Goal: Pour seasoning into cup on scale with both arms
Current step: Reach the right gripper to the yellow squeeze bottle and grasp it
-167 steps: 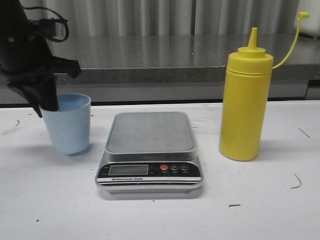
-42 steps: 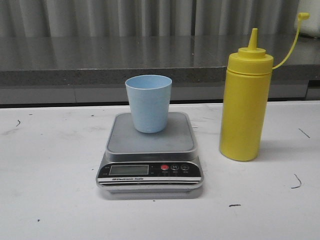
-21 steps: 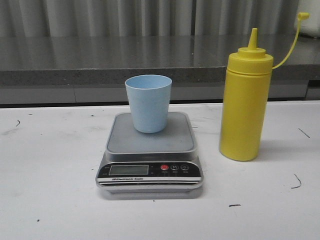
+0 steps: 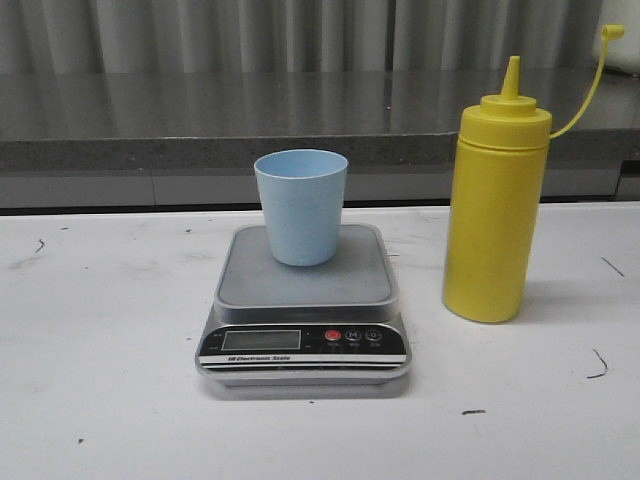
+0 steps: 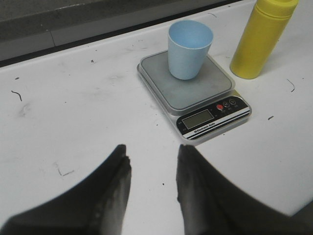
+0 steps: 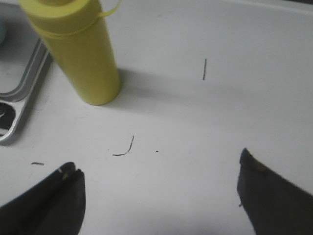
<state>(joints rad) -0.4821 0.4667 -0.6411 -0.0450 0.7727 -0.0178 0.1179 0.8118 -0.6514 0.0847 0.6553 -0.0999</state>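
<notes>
The pale blue cup (image 4: 300, 205) stands upright on the silver platform of the scale (image 4: 305, 300), toward its back. The yellow seasoning bottle (image 4: 495, 195) stands upright on the table right of the scale, its cap hanging on a strap. Neither gripper shows in the front view. In the left wrist view my left gripper (image 5: 151, 156) is open and empty over bare table, back from the scale (image 5: 205, 105) and cup (image 5: 190, 49). In the right wrist view my right gripper (image 6: 159, 169) is wide open and empty, back from the bottle (image 6: 78, 49).
A dark grey ledge (image 4: 200, 120) runs along the back of the white table (image 4: 100, 350). Small dark scuff marks (image 6: 124, 149) dot the table surface. The scale's corner (image 6: 19, 93) lies beside the bottle in the right wrist view.
The cup went from the left gripper's hold at the left of the table onto the scale. The left arm has left the front view. The last second shows only a slight picture shift.
</notes>
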